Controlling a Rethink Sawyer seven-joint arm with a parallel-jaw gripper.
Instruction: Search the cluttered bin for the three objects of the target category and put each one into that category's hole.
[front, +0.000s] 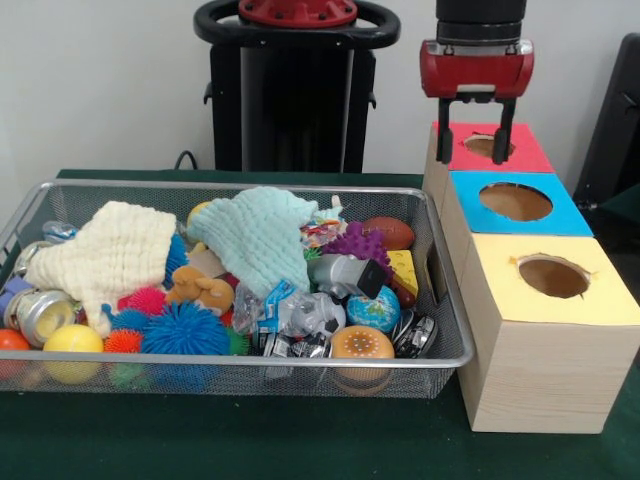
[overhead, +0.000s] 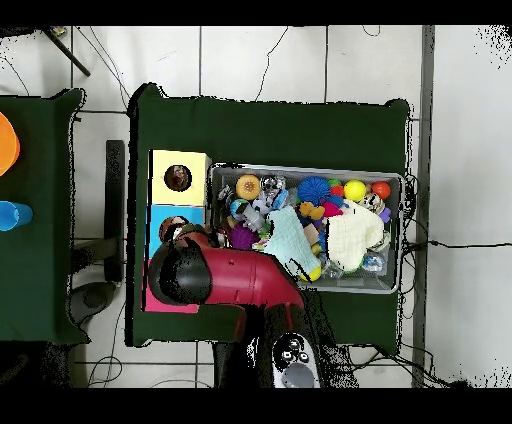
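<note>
Your gripper (front: 474, 130) hangs above the red box (front: 520, 152) at about 1 o'clock in the front view, its two black fingers (front: 445, 128) spread apart with nothing between them, tips level with the hole (front: 486, 145) in that box's top. Next along the row, toward 3 o'clock, you see the blue box (front: 570, 212) and then the yellow box (front: 590, 300), each with its own round hole. At 9 o'clock sits the wire-mesh bin (front: 240, 366), heaped with clutter: a cream cloth (front: 110, 255) and a pale green cloth (front: 262, 235) draped on top, a blue spiky ball (front: 185, 330), a yellow ball (front: 72, 340), a small globe (front: 375, 308), a brown football (front: 390, 232) and a purple spiky toy (front: 355, 243). You cannot tell from the frames which category is wanted. From overhead, the red arm (overhead: 240, 280) covers the red box at 8 o'clock, beside the bin (overhead: 400, 235) on the green table (overhead: 270, 125)
</note>
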